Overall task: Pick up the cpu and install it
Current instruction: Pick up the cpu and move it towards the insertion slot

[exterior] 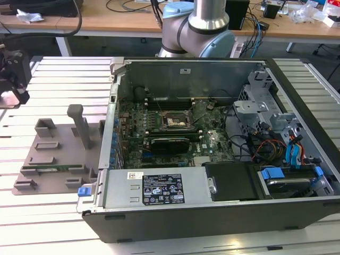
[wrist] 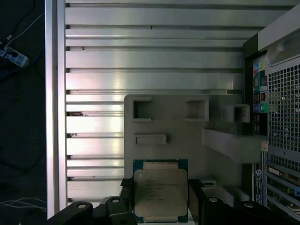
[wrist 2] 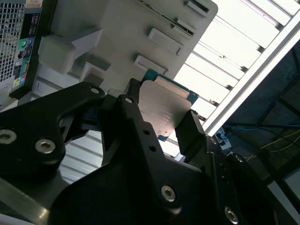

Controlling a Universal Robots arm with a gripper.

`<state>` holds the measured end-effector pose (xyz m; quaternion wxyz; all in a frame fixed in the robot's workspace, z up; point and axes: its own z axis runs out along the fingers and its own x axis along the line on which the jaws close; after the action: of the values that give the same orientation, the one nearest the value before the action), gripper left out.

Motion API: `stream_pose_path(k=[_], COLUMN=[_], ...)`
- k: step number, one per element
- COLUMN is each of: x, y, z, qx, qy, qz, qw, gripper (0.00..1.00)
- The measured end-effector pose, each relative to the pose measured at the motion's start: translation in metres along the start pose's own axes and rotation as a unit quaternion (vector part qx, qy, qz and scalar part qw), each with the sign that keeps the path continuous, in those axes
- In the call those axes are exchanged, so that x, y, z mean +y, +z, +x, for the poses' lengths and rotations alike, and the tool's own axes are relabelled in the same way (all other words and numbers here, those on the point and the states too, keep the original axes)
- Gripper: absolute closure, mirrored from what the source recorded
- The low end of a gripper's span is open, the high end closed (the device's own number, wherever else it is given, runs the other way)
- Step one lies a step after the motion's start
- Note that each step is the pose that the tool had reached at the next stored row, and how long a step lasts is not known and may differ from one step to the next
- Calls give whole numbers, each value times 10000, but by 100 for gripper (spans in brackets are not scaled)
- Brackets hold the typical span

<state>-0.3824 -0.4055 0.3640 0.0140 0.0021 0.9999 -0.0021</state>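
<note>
In both wrist views the cpu [wrist: 160, 193] [wrist 2: 165, 108], a flat square chip with a silver-grey lid and a thin green rim, sits between my gripper's [wrist: 160, 202] [wrist 2: 161, 125] two black fingers. They press on its opposite edges, so the gripper is shut on it. The chip hangs in the air over the grey plastic tray [wrist: 187, 136] [wrist 2: 117, 28]. In the exterior view my gripper [exterior: 13, 79] is at the far left, above the slatted table. The black motherboard socket [exterior: 172, 121] lies inside the open computer case [exterior: 212, 194], well off to the exterior view's right of the gripper.
The grey tray [exterior: 53, 154] has raised posts and slots and lies on the ribbed aluminium table [exterior: 64, 90] beside the case. Inside the case are cables, a drive cage [exterior: 255, 101] and blue clips. The arm's base [exterior: 196, 32] stands behind the case.
</note>
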Motion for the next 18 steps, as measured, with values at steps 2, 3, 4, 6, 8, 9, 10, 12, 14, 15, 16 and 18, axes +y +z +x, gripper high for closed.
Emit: stream_pose_path(k=[2,3,4,6,8,9,10,12,14,15,16,18], x=[0,1,2,2,2,2,1,1,1,1,1,1], y=[-41,-54,-79,-122,-186,-231,-246,-276,-306,-319,-342,-377], z=[-1,-1,-2,-3,-5,-6,-7,-7,-8,-9,-10,-10], qx=[0,0,0,0,0,0,0,0,0,-1,0,0], qy=[0,0,0,0,0,0,0,0,0,0,0,0], qz=[0,0,0,0,0,0,0,0,0,0,0,0], qw=[10000,10000,10000,10000,10000,10000,10000,10000,10000,10000,10000,10000], gripper=[45,45,45,45,45,45,45,45,45,45,45,45])
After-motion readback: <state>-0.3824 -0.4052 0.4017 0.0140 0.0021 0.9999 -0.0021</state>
